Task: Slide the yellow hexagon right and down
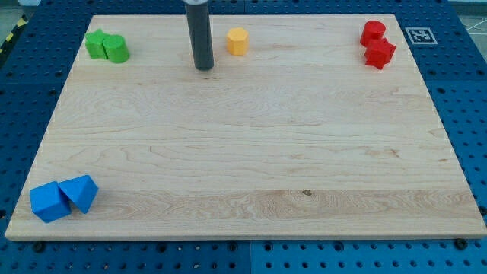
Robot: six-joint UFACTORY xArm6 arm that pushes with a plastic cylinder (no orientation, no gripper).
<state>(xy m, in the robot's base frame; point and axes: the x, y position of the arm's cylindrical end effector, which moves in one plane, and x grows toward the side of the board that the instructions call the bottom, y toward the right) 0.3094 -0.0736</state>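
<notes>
Yellow hexagon near view's top edge of wooden board, just right of my tip, slightly above, not touching. No jaws on rod, nothing held. Advice: circle tip to hexagon's upper-left face, then push diagonally toward view's bottom-right, slow, centred, avoiding glancing contact.

Bare board beyond yellow hexagon

Green blocks, red blocks, blue blocks

Bright, even light; seemingly sharp.
</notes>
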